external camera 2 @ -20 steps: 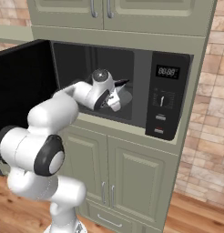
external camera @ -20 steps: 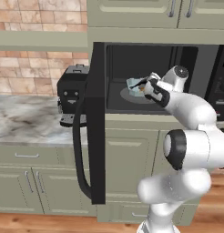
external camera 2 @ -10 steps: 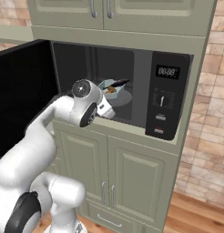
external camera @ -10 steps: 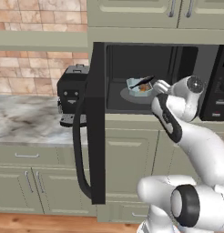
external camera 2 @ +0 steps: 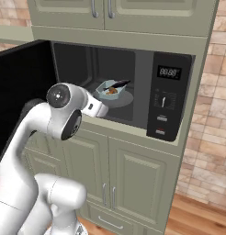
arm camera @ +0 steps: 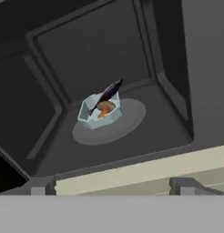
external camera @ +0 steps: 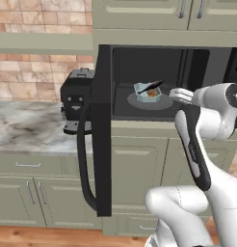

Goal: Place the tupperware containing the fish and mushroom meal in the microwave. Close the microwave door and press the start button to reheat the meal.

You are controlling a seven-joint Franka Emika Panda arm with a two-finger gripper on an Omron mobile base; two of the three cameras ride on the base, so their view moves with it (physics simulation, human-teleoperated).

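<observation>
I saw translucent pale plastic on the tupperware (arm camera: 99, 113), a matt glassy turntable (arm camera: 127, 119), a glossy black microwave door (external camera: 102, 130), and polished marble on the countertop (external camera: 29, 126).

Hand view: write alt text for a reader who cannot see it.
A pale-blue tupperware holding an orange chunk and a dark strip sits on the round turntable inside the dark microwave cavity. The open pincer is outside the cavity, its two fingertips at the bottom, touching nothing.
</observation>
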